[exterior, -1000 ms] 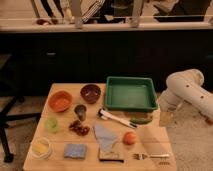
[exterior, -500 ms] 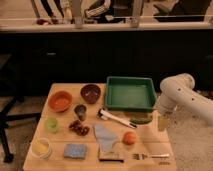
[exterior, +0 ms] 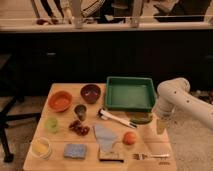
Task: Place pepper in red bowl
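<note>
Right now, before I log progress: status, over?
Gripper at right edge of table, near pepper. Pepper in front of green tray, not in red bowl. Maroon bowl, metal cup, utensil lie between.

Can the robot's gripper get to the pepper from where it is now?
Probably yes. The gripper hangs just to the right of the pepper, which lies by the front corner of the green tray. Nothing seems to stand between them.
</note>
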